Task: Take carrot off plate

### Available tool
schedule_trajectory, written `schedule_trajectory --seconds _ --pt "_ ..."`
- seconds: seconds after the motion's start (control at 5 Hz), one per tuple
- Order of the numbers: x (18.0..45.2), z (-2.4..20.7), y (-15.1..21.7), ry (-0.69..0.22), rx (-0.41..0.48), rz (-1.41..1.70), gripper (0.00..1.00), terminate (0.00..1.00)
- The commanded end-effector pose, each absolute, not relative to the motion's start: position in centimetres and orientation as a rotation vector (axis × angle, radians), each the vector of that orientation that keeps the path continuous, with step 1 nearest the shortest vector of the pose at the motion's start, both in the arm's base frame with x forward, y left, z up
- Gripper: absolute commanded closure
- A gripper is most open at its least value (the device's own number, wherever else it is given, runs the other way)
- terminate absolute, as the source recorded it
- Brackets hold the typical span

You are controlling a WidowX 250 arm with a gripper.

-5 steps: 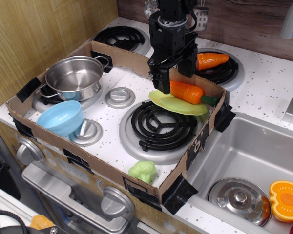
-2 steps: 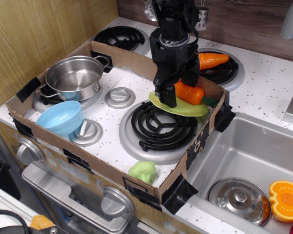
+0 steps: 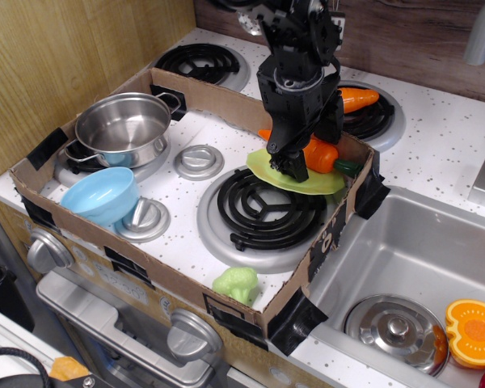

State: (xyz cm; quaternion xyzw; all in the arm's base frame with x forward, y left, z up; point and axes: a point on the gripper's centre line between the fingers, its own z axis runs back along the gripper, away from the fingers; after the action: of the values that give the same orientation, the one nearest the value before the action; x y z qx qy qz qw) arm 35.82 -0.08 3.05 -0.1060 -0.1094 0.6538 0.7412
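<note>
Dropped lower and shifted right since a second ago, gripper [image 3: 305, 153] now straddling carrot [image 3: 321, 155] on plate [image 3: 284, 178], fingers [image 3: 295, 166] apparently either side of its thick middle for a crosswise lift, clamped or not — cannot tell, stem end poking right.

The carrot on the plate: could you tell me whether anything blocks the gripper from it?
Nothing visible does. The gripper is already down over the carrot on the plate, its fingers straddling it.
</note>
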Motion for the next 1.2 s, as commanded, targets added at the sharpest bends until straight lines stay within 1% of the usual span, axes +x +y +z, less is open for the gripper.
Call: schedule_trajectory --seconds 0.0,0.2,0.4,0.6,0.8,1.0 --pt "36.6 1.3 0.9 -0.191 -0.194 1.425 0.0 0.0" --pt "36.9 0.7 1.1 -0.15 -0.162 1.425 0.0 0.0" --pt "36.8 0.8 1.4 -0.051 -0.097 1.385 0.0 0.0" --pt "36.1 1.3 1.5 -0.02 -0.052 1.364 0.0 0.0" --pt "35.6 1.5 1.7 -0.008 -0.039 1.351 0.0 0.0" --pt "34.9 1.4 1.8 -0.02 -0.007 1.351 1.0 0.0"
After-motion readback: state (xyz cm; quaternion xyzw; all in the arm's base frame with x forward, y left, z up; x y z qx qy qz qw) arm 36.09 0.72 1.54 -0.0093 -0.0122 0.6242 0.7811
